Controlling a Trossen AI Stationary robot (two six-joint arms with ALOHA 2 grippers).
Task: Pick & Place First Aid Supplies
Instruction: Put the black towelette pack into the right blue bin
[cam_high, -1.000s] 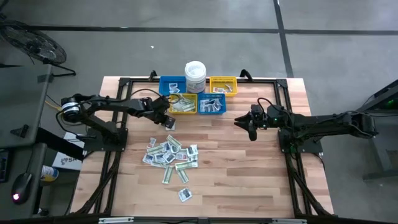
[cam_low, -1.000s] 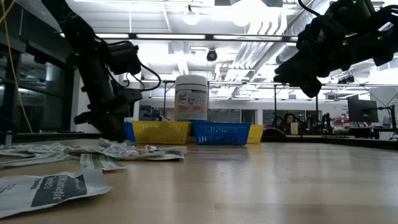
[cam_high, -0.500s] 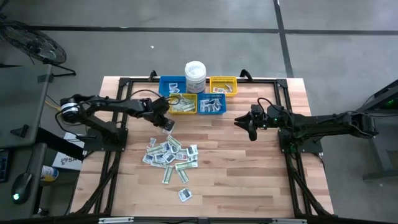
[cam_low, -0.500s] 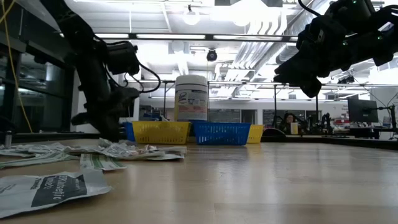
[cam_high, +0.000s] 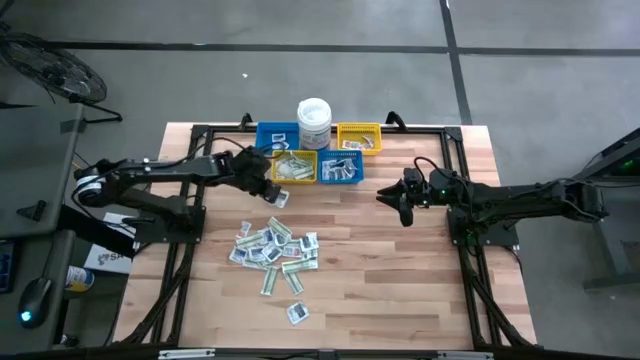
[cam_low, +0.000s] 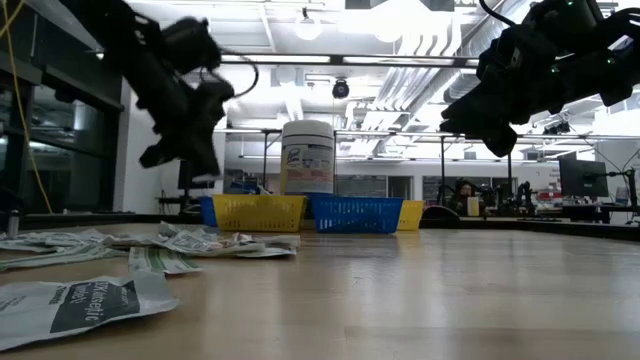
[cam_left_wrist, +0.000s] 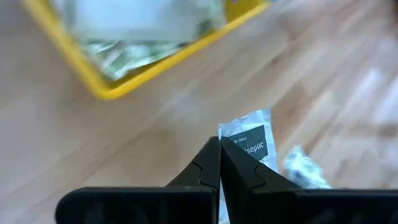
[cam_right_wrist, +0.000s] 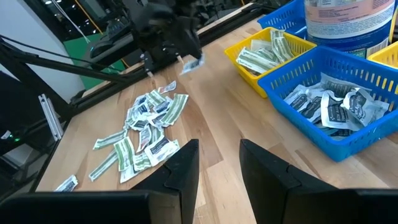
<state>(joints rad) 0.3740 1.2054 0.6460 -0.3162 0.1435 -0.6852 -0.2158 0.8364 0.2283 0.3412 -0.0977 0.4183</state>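
Note:
The first aid supplies lie as a pile of white and green-striped packets (cam_high: 275, 250) on the wooden table, with one stray packet (cam_high: 297, 313) nearer the front. My left gripper (cam_high: 272, 189) hangs above the table just in front of the yellow bin (cam_high: 295, 167). It is shut on one white packet with dark print (cam_left_wrist: 250, 140), which also shows in the right wrist view (cam_right_wrist: 191, 64). My right gripper (cam_high: 400, 207) waits over the table's right half, open with nothing between its fingers (cam_right_wrist: 186, 168). My left gripper pinches the white packet between its two fingertips by one end (cam_left_wrist: 231, 144). The fingers slant downward from above. The rest of the packet sticks out past the fingertips and hangs clear of the table.
Along the far edge stand a blue bin (cam_high: 275, 135), a white lidded tub (cam_high: 314, 122) and a yellow bin (cam_high: 358, 137). In front of them a yellow bin holds green strips and a blue bin (cam_high: 342, 170) holds white packets. Bare wood lies to the right of the pile.
My left gripper has risen from the table surface beside the pile and tipped less steeply, carrying the white packet up clear of the wood. It now hangs at the height of the bins' rims or above.

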